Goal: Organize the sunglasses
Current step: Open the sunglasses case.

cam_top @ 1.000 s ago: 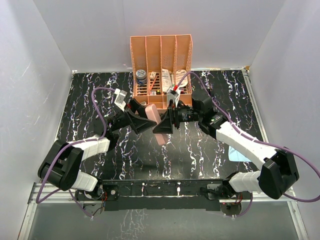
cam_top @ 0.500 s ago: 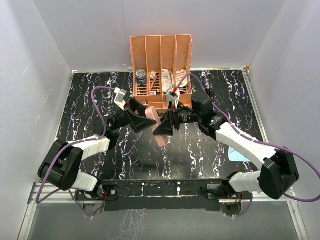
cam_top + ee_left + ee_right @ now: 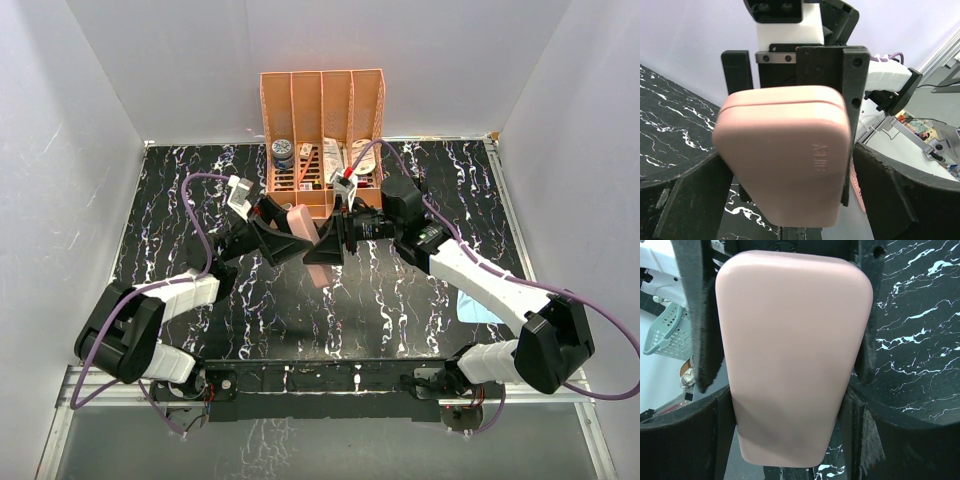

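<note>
Left wrist: seamed pink case (image 3: 782, 155) in right jaws' grip; left jaws wide, empty.

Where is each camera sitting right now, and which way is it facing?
Top external: above and behind the bases, looking down on the table; both arms show, left gripper and right gripper meeting at the pink case.
Left wrist: faces the case and the right gripper holding it; own fingers at the bottom corners.
Right wrist: looks along its own fingers, which flank the case.
Shared: all three show the case.
</note>
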`<state>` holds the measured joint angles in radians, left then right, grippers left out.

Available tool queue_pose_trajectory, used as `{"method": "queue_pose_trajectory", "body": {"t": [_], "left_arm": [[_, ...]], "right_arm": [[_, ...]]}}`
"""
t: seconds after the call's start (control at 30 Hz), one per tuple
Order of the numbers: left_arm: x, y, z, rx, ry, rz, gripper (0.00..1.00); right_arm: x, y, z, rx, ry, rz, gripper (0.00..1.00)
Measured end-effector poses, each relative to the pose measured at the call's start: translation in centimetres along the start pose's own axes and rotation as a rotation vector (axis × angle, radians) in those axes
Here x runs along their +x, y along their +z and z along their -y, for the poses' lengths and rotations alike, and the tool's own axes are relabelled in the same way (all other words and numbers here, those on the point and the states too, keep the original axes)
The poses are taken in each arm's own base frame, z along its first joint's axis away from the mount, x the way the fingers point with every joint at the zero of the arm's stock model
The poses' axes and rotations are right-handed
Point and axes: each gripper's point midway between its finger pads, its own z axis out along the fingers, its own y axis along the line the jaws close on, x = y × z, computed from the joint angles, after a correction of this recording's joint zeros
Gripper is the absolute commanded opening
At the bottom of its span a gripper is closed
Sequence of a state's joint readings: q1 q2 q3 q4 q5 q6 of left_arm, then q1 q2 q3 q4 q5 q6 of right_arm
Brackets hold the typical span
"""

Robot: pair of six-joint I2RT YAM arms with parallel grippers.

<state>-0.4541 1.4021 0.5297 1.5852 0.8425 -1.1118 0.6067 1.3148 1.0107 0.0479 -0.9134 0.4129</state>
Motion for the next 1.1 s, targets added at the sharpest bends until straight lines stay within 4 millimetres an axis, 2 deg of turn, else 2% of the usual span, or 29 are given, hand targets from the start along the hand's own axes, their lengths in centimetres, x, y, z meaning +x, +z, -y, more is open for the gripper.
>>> {"method": "queue_pose_trajectory", "body": {"t": [0.17, 0.67, 1.1], "left_arm": [[-0.5, 0.0, 0.8, 0.015, 0.024, 0.010, 0.90], [-0.7, 0.1, 1.0, 0.016, 0.037, 0.021, 0.91], [-0.7, 0.2, 1.3, 0.022, 0.042, 0.025, 0.76]], "right_arm": [[0.0, 0.2, 0.0, -0.010, -0.006, -0.004, 0.00], [-0.4, 0.3, -0.3, -0.024, -0.021, -0.005, 0.00], [-0.8, 0.2, -0.8, -0.044, -0.035, -0.004, 0.00]]}}
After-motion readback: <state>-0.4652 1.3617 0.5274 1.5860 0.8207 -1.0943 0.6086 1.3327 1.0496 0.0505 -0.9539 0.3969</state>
